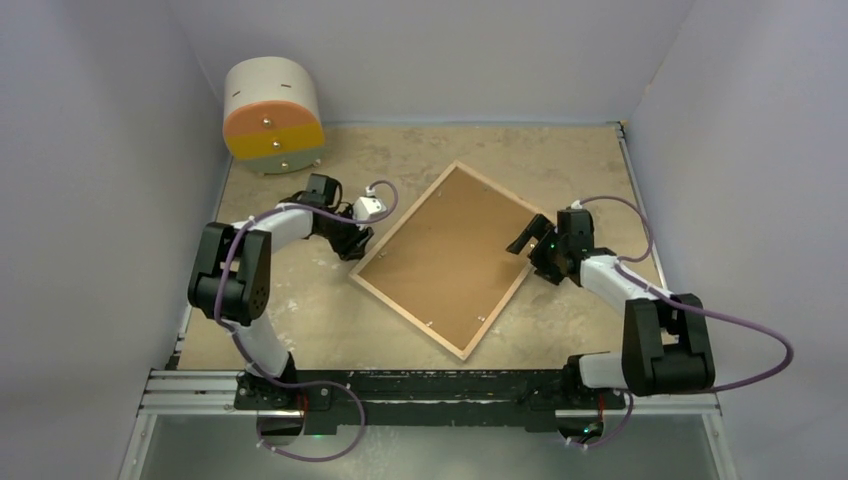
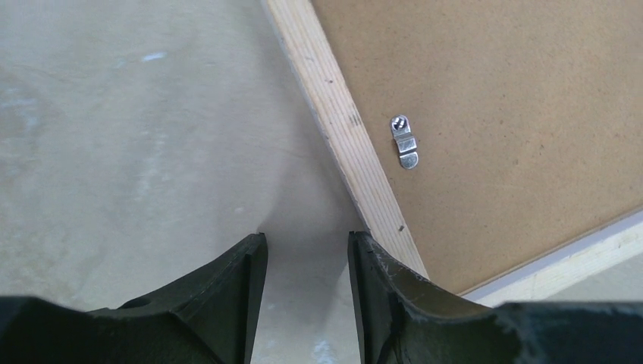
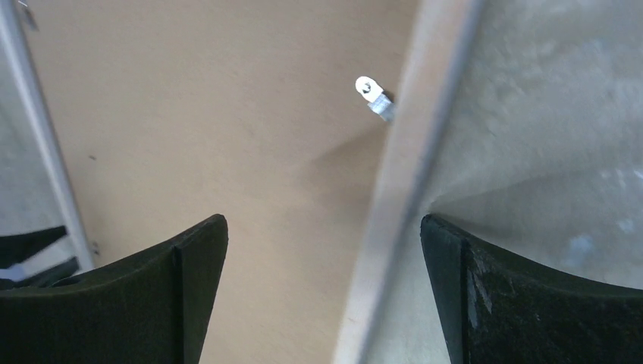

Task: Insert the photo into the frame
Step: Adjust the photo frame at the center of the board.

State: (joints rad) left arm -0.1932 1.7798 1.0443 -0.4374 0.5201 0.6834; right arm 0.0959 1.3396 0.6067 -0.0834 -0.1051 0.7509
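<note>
— Left jaws first: how did they stand?
— Partly open and gripping nothing, with only bare bench (image 2: 136, 152) between them. One finger (image 2: 394, 303) hung over the wooden rim of the frame (image 2: 337, 121), near its left corner. Whether it touched the rim could not be told.
— And the right jaws?
— Wide open and empty too. They straddled the frame's opposite rim, one finger over the brown backing board (image 2: 515, 114) and the other over the bench.
— Where did the frame lie?
— Face down in the middle of the bench, turned at a slant. The backing board sat inside its rim, with small metal clips (image 2: 405, 141) along the edge. A round drawer unit (image 1: 272, 115) stood well apart at the far left corner.
</note>
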